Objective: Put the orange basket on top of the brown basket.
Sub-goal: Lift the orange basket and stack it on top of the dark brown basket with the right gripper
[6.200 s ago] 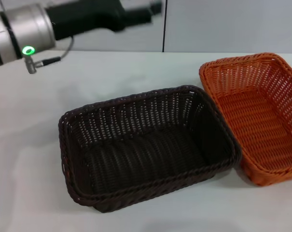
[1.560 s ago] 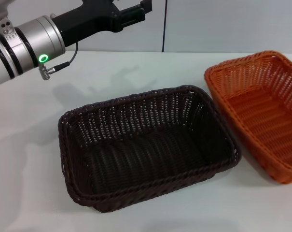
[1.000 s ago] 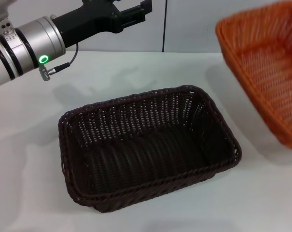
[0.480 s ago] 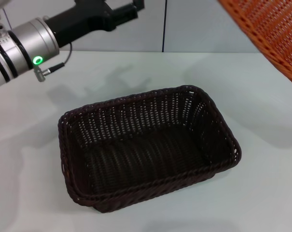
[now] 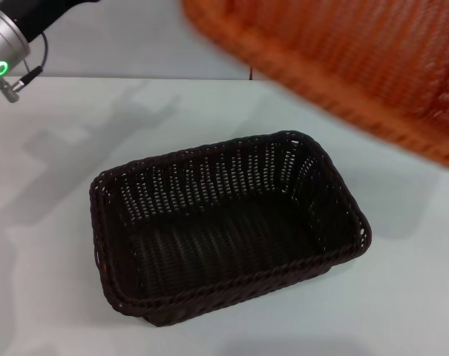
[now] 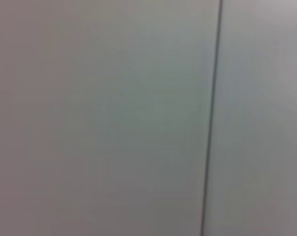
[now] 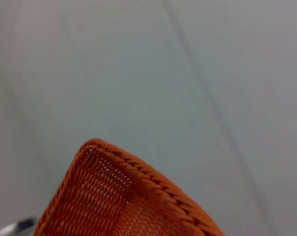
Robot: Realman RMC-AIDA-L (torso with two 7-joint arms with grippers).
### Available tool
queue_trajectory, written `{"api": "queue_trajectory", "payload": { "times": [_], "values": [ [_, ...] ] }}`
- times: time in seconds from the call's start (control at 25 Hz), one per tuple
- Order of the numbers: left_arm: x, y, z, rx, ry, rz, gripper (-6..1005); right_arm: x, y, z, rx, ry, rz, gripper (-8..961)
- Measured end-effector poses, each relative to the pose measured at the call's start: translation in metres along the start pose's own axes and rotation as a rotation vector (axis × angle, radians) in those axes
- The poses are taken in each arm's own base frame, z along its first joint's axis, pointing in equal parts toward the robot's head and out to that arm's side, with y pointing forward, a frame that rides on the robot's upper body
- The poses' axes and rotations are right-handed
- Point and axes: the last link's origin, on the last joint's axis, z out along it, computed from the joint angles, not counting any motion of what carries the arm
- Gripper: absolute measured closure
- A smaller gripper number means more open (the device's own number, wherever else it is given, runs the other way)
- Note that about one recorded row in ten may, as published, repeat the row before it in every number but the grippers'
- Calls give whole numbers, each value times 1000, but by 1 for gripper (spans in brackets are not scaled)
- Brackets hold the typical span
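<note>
1. My right pincer was clamped, and the orange basket [image 5: 343, 67] hung clear of the tabletop [image 5: 53, 193], presumably carried by it.
2. That basket rode high and tilted, likely to clear the rim below.
3. Beneath it and toward my left, the brown basket [image 5: 224, 230] sat empty on the tabletop, open side up to receive it.
4. My left arm [image 5: 9, 33] was raised at the far left, well apart; its pincer was unseen.

Silver left arm [image 5: 5, 37], black sleeve, green ring light, grey cable
</note>
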Motion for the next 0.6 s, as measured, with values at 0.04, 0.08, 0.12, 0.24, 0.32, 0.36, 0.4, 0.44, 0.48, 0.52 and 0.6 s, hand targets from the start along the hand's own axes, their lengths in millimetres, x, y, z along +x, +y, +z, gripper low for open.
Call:
{"api": "queue_trajectory", "payload": {
  "times": [0.04,0.08,0.12,0.24,0.32,0.36,0.4,0.44,0.48,0.52,0.6],
  "values": [
    [0,-2,-1,8,2,0,138,1,3,8,-31,29,-4,754],
    [0,-4,-2,16,2,1,138,3,8,22,-81,85,-12,754],
    [0,-4,-2,16,2,1,138,3,8,22,-81,85,-12,754],
    [-1,-5,-4,23,-2,-2,138,11,17,44,-170,209,-22,754],
    [-4,-5,-4,26,-6,2,138,16,21,57,-202,270,-26,754],
    [-4,-5,-4,26,-6,2,138,16,21,57,-202,270,-26,753],
    [-6,-5,-5,27,-10,2,138,18,21,61,-204,285,-27,753],
    [-6,-5,-5,27,-10,2,138,18,21,61,-204,285,-27,752],
    [-8,-5,-5,31,-11,-6,138,23,18,70,-189,335,-10,752],
    [-8,-5,-5,31,-11,-6,138,23,18,70,-189,335,-10,748],
    [-10,-5,-6,34,-14,-15,138,28,15,79,-165,374,18,741]
  ]
}}
